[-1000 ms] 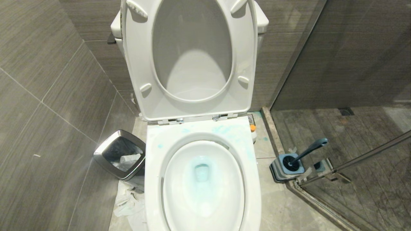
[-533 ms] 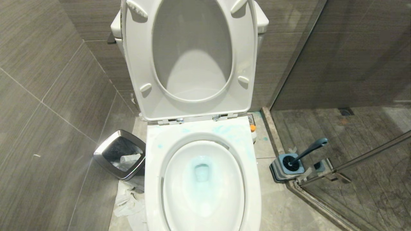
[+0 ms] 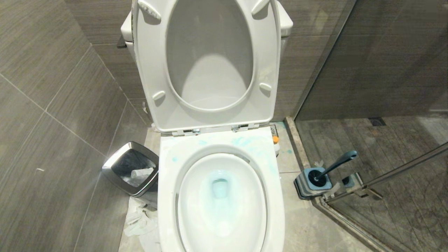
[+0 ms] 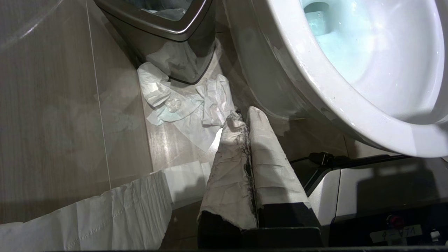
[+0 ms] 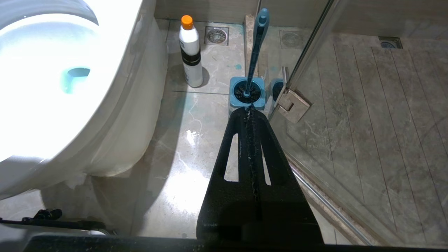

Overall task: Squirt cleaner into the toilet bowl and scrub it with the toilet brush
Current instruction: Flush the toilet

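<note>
Right wrist view shows the right gripper [image 5: 249, 112] pressed together, empty, high above the floor, well back from the toilet brush [image 5: 256, 49] standing in its holder [image 5: 233, 101]. Left gripper [image 4: 241, 120] (paper-wrapped) is likewise closed, parked beside the toilet bowl [image 3: 168, 196]. Cleaner [image 3: 219, 189] already tints the water, so scrubbing seems next: spread the fingers, take the handle. The bottle [image 5: 190, 52] shows no legible label.

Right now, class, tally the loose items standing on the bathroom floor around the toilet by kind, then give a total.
Toilet brush in its holder: 1
Bottle with orange cap: 1
Steel waste bin: 1
Total: 3
Crumpled paper also lies by the bin, not counted.
</note>
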### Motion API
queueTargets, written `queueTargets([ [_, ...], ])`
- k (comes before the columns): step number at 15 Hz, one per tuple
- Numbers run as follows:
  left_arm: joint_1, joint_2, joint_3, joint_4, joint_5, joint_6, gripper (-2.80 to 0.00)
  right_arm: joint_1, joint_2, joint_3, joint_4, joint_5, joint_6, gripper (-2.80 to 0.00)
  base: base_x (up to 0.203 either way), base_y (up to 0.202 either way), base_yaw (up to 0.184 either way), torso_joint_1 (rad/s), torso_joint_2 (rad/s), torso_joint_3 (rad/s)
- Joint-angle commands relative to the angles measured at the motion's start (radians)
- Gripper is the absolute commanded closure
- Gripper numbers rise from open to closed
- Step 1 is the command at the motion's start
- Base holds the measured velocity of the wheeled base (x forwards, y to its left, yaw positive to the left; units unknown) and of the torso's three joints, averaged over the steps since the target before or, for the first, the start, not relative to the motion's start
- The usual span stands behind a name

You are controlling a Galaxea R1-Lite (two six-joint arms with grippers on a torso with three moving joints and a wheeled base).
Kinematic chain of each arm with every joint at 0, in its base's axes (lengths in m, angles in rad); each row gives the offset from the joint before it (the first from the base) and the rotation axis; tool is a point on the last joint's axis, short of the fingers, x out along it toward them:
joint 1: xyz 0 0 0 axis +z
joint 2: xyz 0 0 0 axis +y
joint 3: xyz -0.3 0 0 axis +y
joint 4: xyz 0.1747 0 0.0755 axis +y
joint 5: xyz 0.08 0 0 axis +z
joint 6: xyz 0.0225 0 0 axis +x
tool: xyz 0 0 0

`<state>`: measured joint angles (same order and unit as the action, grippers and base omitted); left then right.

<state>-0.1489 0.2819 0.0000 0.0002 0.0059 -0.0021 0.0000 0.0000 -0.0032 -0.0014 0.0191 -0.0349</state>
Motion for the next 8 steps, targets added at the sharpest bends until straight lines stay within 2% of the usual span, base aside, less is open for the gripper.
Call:
queueTargets([
  [1,0.0,0.002,0.001,0.0,0.0,-0.001,0.0,0.0,0.0,0.0,0.0,0.001,0.0,0.0,0.0,0.0,0.0,0.0,0.0,0.0],
  [8,0.0,0.002,0.002,0.0,0.0,-0.001,0.0,0.0,0.002,0.0,0.0,0.001,0.0,0.0,0.0,0.0,0.0,0.0,0.0,0.0],
])
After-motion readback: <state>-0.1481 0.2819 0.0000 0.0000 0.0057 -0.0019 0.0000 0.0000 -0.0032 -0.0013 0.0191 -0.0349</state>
